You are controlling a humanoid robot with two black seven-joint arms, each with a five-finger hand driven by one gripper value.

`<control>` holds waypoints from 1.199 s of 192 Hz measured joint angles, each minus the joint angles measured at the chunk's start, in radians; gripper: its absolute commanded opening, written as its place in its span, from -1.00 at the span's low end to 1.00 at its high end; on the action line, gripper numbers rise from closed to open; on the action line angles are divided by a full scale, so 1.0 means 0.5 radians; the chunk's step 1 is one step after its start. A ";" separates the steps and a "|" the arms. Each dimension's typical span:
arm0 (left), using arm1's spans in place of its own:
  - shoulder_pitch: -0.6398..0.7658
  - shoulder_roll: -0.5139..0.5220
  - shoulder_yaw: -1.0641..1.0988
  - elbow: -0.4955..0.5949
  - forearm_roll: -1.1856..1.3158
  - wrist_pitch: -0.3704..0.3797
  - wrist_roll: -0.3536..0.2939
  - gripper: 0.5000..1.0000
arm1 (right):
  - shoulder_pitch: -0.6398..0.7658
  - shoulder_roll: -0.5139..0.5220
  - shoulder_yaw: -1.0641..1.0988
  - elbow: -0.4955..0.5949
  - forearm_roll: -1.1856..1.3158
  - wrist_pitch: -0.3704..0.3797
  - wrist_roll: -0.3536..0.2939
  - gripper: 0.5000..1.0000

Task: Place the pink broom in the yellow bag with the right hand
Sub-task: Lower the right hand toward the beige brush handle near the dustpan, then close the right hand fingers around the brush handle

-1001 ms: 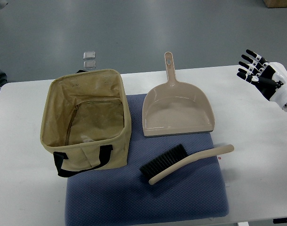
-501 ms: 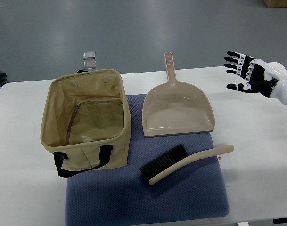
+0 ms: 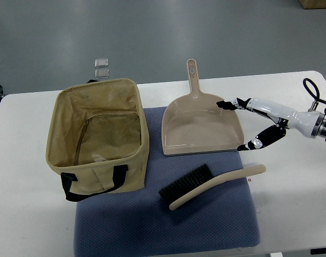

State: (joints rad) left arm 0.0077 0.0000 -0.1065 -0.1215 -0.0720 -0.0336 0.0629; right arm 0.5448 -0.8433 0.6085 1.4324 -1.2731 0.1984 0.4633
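Top view: one right hand above dustpan's right edge, fingers and thumb spread wide, holding nothing. One dustpan, beige, handle pointing away. One broom, black bristles, beige handle, lying untouched just in front of dustpan on one blue mat. One yellow bag, open-topped, black straps, left of dustpan. Two small clear squares on floor beyond bag. One white table. No readable writing.
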 measured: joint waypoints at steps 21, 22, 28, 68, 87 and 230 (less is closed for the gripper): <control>0.000 0.000 0.000 0.000 0.000 0.000 0.000 1.00 | 0.011 -0.070 -0.099 0.096 -0.178 -0.074 0.000 0.73; 0.000 0.000 0.000 0.000 0.000 0.000 0.000 1.00 | 0.012 -0.073 -0.104 0.099 -0.185 -0.078 0.000 0.73; 0.000 0.000 0.000 0.000 0.000 0.000 0.000 1.00 | 0.017 -0.089 -0.138 0.120 -0.225 -0.101 -0.003 0.73; 0.000 0.000 0.000 0.000 0.000 0.000 0.000 1.00 | 0.029 -0.112 -0.314 0.169 -0.409 -0.229 -0.036 0.66; 0.000 0.000 0.000 0.000 0.000 -0.001 0.000 1.00 | 0.030 -0.105 -0.414 0.170 -0.499 -0.324 -0.070 0.63; 0.000 0.000 0.000 0.000 0.000 0.000 0.000 1.00 | 0.021 0.027 -0.643 0.094 -0.738 -0.611 -0.317 -0.23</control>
State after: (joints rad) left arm 0.0077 0.0000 -0.1063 -0.1215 -0.0721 -0.0337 0.0629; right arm 0.5555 -0.8296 0.2869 1.4796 -1.6423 -0.1073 0.3046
